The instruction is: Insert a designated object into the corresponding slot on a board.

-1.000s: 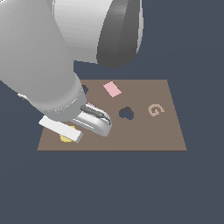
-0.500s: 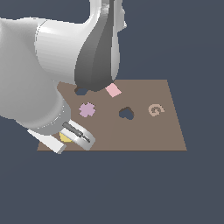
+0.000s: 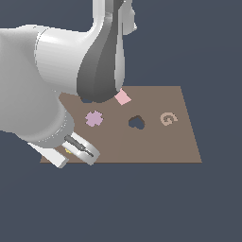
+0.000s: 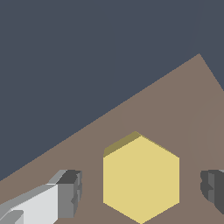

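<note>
The yellow hexagonal block [image 4: 141,177] lies flat on the brown board [image 4: 175,109] near its corner. In the wrist view my gripper [image 4: 141,189] is open, with one finger [image 4: 70,192] on each side of the block and a gap at both sides. In the exterior view the gripper [image 3: 78,147] is low over the board's [image 3: 156,142] near corner on the exterior view's left, and only a sliver of the yellow block [image 3: 68,151] shows beside it. The hexagon-shaped slot is mostly hidden behind the arm.
A lilac cross piece [image 3: 94,118], a pink rectangular piece [image 3: 123,97], a dark heart-shaped cut-out [image 3: 136,122] and a tan letter G [image 3: 167,118] are on the board. The big arm body covers the board's far corner on the exterior view's left.
The arm has swung toward the exterior view's left, uncovering the lilac cross. The gripper has come down at the board's near corner around the yellow block.
</note>
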{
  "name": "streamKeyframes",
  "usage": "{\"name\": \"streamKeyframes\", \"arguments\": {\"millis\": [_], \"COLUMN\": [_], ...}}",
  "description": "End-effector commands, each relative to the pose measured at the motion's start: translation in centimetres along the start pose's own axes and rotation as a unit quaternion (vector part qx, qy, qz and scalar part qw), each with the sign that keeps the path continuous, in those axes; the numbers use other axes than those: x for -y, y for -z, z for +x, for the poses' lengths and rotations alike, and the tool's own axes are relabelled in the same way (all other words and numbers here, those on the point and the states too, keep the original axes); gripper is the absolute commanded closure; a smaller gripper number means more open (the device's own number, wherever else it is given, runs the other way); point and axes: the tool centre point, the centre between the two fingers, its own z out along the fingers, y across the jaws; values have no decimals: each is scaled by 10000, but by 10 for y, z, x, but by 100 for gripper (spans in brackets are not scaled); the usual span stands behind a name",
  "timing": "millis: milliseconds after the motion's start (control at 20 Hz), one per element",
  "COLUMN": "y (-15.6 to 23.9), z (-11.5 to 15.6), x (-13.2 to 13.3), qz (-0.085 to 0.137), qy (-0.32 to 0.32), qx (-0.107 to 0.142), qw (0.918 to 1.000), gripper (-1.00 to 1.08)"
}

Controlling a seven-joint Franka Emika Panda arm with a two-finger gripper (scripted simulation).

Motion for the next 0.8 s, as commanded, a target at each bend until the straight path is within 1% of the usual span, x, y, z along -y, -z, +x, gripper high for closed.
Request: {"name": "streamKeyframes", "arguments": {"millis": [0,300,350,750], "y": [-5,-19,-19,-19], "z": [0,0,0,0], "x": [0,0,0,0], "qz": [-2,1,1,1], "qy": [0,-6,-6,-6], "qx": [4,2,2,2], "qw": [10000,10000,10000,10000], "gripper": [-92,-92,108,108]}}
